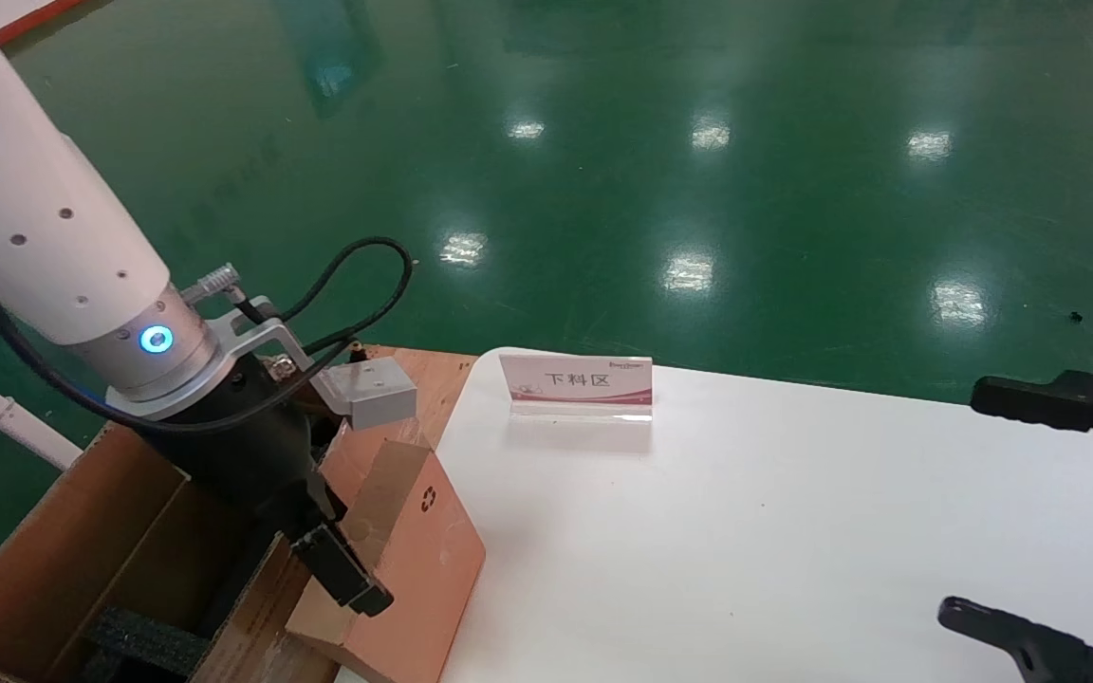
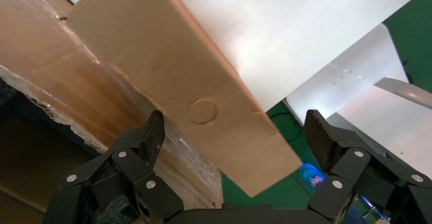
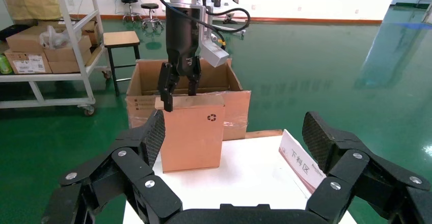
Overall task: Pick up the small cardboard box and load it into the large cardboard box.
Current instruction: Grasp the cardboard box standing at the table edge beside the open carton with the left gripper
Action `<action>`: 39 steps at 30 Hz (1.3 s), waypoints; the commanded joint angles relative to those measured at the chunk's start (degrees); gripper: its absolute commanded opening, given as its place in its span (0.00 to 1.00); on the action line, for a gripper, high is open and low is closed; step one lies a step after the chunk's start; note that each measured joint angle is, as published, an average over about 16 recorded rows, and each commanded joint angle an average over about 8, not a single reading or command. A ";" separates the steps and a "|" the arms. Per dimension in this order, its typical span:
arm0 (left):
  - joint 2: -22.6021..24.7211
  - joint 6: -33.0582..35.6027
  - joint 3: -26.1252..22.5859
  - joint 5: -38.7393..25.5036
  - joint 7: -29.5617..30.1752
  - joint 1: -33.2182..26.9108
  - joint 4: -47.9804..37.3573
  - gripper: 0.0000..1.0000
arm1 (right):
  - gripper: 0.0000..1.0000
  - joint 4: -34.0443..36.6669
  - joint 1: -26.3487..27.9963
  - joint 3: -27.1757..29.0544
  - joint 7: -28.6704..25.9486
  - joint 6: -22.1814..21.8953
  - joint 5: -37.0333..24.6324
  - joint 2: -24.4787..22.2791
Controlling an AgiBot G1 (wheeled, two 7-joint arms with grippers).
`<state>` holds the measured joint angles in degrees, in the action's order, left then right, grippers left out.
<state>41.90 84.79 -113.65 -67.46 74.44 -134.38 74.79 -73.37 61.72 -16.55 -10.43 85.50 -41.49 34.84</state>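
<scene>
The small cardboard box [image 1: 418, 550], pinkish-brown with a black recycling mark, stands on edge at the white table's left edge, also in the right wrist view [image 3: 193, 132]. Its narrow top face with the round hole fills the left wrist view [image 2: 202, 111]. My left gripper [image 1: 357, 569] [image 2: 234, 132] [image 3: 179, 86] is open, its jaws straddling the box's top edge, with a gap on one side. The large cardboard box [image 1: 53, 560] [image 3: 232, 79] stands open just left of the table, its taped flap [image 2: 76, 96] beside the small box. My right gripper [image 1: 962, 503] [image 3: 234, 132] is open and empty at the table's right.
A pink-and-white sign [image 1: 577, 381] [image 3: 300, 160] stands at the back of the white table [image 1: 746, 531]. Black foam [image 1: 143, 640] lies inside the large box. A shelf with cartons [image 3: 46, 46] and a stool [image 3: 122, 38] stand on the green floor beyond.
</scene>
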 commanded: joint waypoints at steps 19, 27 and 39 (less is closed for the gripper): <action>0.96 -2.80 -0.80 -0.23 -2.56 4.53 -2.99 1.00 | 1.00 0.03 0.02 -0.06 0.04 -0.02 0.03 -0.02; 0.71 -3.08 -0.75 0.18 -3.27 5.15 -3.45 0.26 | 0.23 0.04 0.01 -0.06 0.05 -0.03 0.05 -0.03; 0.85 -2.89 -0.72 -0.02 -2.80 4.72 -3.13 0.00 | 0.00 0.04 0.01 -0.06 0.04 -0.03 0.05 -0.03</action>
<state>42.75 81.89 -114.38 -67.48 71.62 -129.65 71.64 -73.33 61.73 -16.61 -10.39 85.47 -41.44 34.80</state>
